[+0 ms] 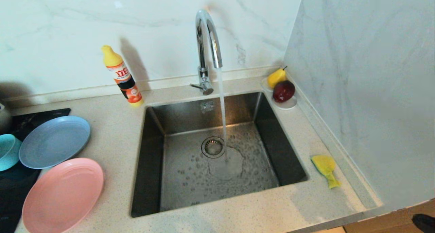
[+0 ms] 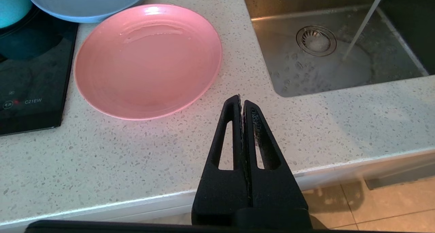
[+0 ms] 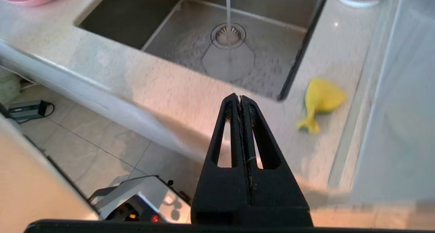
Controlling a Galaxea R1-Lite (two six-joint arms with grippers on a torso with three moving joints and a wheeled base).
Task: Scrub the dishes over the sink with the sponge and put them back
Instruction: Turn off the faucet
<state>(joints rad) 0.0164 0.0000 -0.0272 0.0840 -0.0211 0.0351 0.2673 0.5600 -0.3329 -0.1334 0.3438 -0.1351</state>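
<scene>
Over the sink (image 1: pixel 159 151), water is being poured from the faucet (image 1: pixel 207 39) beside the strainer drain (image 1: pixel 213 147). At nine o'clock of the basin, the pink plate (image 1: pixel 63 195), grey-blue plate (image 1: pixel 54 141) and teal bowl (image 1: pixel 7 151) are being kept on the counter; at three o'clock the yellow sponge (image 1: pixel 325 168) is lying. The left gripper (image 2: pixel 242 102) and right gripper (image 3: pixel 239 98) are being held clenched, empty, above the counter's front edge.

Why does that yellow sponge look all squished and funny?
The sponge lies on the counter right of the sink, pinched at one end like a fish tail, not flat. Also, the faucet is running with nothing under it.
</scene>
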